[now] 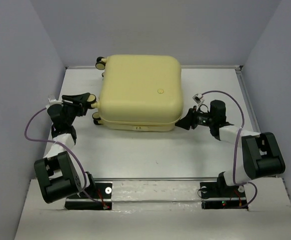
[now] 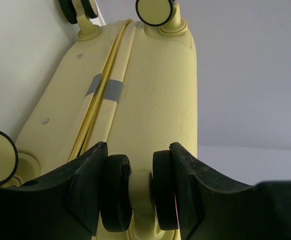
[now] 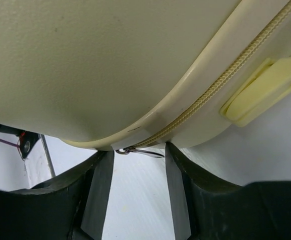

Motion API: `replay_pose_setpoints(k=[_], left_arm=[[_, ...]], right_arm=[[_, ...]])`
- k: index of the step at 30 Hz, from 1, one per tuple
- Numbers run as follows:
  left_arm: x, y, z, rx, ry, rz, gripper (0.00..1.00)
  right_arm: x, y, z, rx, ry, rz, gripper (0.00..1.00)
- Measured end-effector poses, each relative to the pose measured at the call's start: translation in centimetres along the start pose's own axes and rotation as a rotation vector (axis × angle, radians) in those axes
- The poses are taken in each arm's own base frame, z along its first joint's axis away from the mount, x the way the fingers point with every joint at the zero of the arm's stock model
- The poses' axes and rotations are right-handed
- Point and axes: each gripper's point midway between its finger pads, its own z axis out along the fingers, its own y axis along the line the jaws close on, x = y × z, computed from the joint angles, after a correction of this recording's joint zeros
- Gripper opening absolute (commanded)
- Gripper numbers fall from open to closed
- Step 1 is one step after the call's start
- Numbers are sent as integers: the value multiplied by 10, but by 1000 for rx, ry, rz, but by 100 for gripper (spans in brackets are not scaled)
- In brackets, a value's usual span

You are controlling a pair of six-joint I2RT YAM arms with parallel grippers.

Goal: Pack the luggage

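Pale-yellow and stiff, probably slick and bulky, the luggage [image 1: 139, 90] lies closed on the tabletop [image 1: 150, 152] between the hands: left hand [image 2: 138, 148] clamped on a caster wheel [image 2: 116, 192], right hand [image 3: 138, 161] parted, zip pull [image 3: 146, 152] at its fingertips

White table [image 1: 150, 155] (grey walls [image 1: 15, 60])
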Motion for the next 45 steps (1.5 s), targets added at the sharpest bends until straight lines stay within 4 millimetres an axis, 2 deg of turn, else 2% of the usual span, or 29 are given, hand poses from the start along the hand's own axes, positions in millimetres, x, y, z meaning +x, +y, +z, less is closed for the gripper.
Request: replay_pose_setpoints(k=[4, 7, 8, 12, 17, 21, 23, 27, 31, 33, 34, 35, 36, 40, 41, 43, 45], left_arm=[[0, 7, 4, -17, 5, -13, 6], [-1, 7, 5, -13, 2, -11, 6], [-1, 7, 5, -13, 1, -10, 6], [-1, 6, 6, -12, -8, -7, 6], [-2, 6, 7, -14, -17, -5, 6], [-5, 7, 9, -19, -39, -5, 6], [-8, 7, 9, -20, -59, -1, 6], [-26, 3, 14, -23, -163, 21, 6], [-47, -7, 18, 0, -307, 43, 6], [-59, -11, 16, 12, -372, 49, 6], [-63, -13, 15, 17, -391, 53, 6], [-62, -10, 15, 12, -384, 57, 6], [-58, -8, 15, 7, -367, 56, 6], [-27, 10, 16, -48, -238, 35, 7], [-22, 9, 16, -52, -218, 34, 28], [-16, 4, 12, -68, -199, 63, 64], [-15, -5, 6, -83, -192, 119, 93]], right_arm=[[-1, 4, 1, -30, -23, -1, 44], [-1, 4, 2, -50, -41, 8, 29], [-2, 3, 2, -57, -49, 10, 18], [1, 4, 3, -69, -65, 14, 7], [5, 14, 5, -81, -85, -3, 7], [10, 21, 11, -1, -116, -40, 7], [19, 29, 19, 76, -104, -69, 7], [37, 50, 36, 229, -66, -138, 7], [58, 66, 61, 434, 19, -233, 7], [59, 77, 72, 466, 46, -264, 7], [59, 76, 73, 450, 48, -240, 7], [56, 75, 71, 413, 47, -203, 7], [47, 63, 61, 404, 21, -152, 7], [25, 41, 33, 422, -37, -89, 7], [23, 38, 29, 428, -43, -84, 7], [29, 37, 22, 411, -54, -78, 7], [37, 46, 21, 353, -40, -79, 7]])
